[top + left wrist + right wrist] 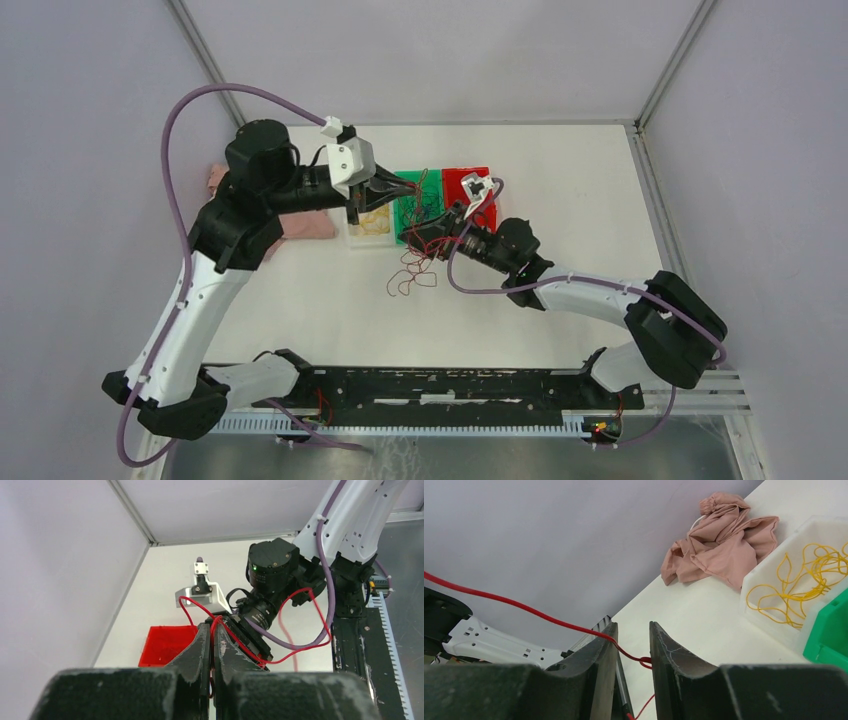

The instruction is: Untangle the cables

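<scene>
While left jaws pinch a red cable (200,604), right jaws stand apart.

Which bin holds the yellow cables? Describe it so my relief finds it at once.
On the white table, three bins stand in a row at the far middle. The white bin is the leftmost, next to the pink cloth. Unlike the green bin and red bin, it holds yellow cables.

White-and-black arms (195,300), lilac hoses (172,140), scuffed black fingers (594,667).
</scene>
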